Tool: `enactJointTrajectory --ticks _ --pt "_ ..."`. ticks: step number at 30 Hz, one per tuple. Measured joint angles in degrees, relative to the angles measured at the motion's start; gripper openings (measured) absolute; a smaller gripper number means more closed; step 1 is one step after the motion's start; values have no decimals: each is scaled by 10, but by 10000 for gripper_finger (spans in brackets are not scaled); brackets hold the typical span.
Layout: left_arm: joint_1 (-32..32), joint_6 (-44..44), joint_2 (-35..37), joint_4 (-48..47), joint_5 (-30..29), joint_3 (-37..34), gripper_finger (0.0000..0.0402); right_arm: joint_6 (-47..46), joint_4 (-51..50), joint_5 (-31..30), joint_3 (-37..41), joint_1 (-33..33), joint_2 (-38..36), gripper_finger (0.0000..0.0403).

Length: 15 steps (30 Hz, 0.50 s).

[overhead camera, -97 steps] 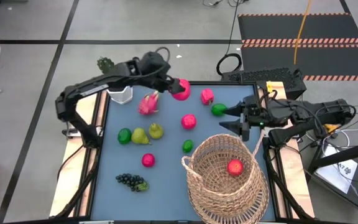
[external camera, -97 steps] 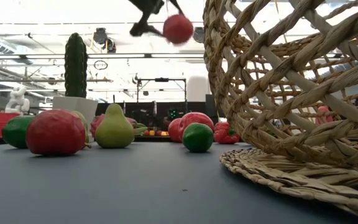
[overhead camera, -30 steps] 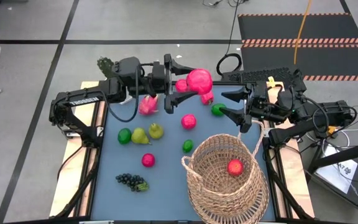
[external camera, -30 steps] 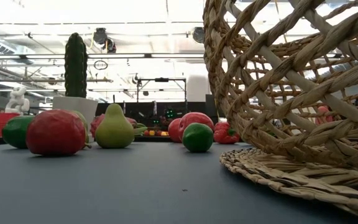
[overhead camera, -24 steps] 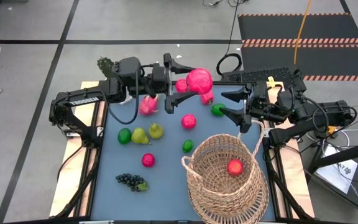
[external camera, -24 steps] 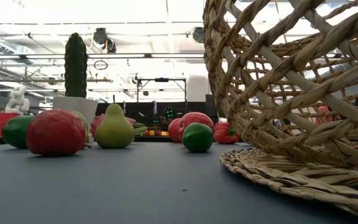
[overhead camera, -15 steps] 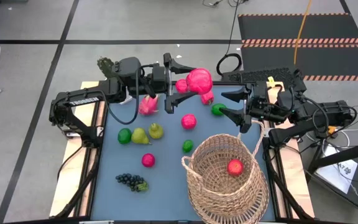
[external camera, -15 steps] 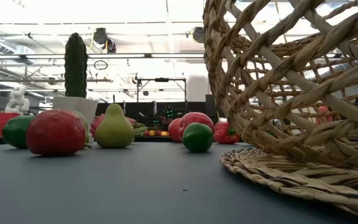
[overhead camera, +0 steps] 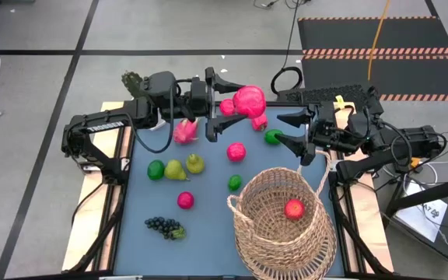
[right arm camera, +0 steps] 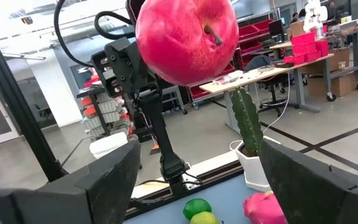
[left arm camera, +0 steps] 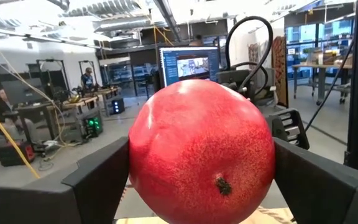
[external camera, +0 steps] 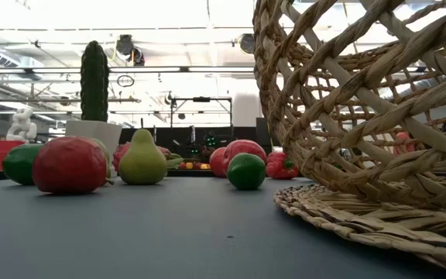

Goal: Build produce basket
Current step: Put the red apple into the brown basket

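Produce: round glossy red-pink apple [left arm camera: 202, 151] gripped in left hand [overhead camera: 222, 103].

The left arm reaches from the table's left edge across its far side, raised well off the surface, forearm level. Its left gripper [overhead camera: 225, 103] points toward the right arm, fingers [left arm camera: 101, 180] spread wide and pressed against either side of a big red apple [overhead camera: 249, 101]. The right arm comes in from the right edge, also lifted, and its right gripper [overhead camera: 288, 130] faces the left one with fingers [right arm camera: 104, 177] parted and nothing between them, just beside the apple.
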<state>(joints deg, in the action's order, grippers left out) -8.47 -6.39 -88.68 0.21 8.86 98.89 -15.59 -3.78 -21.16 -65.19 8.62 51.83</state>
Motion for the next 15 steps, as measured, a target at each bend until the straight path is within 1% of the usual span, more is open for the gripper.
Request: enactJointTrajectory --ticks 3,7,11,15 --pt "0 17 0 0 0 0 371 10 16 0 0 2 1 322" --pt "0 51 0 -5 0 0 377 80 62 -3 -17 16 18 324" --pt "0 112 0 -10 0 0 378 158 57 -44 -78 37 56 343" --pt "0 183 0 -20 0 0 378 238 52 -60 -138 48 95 375"
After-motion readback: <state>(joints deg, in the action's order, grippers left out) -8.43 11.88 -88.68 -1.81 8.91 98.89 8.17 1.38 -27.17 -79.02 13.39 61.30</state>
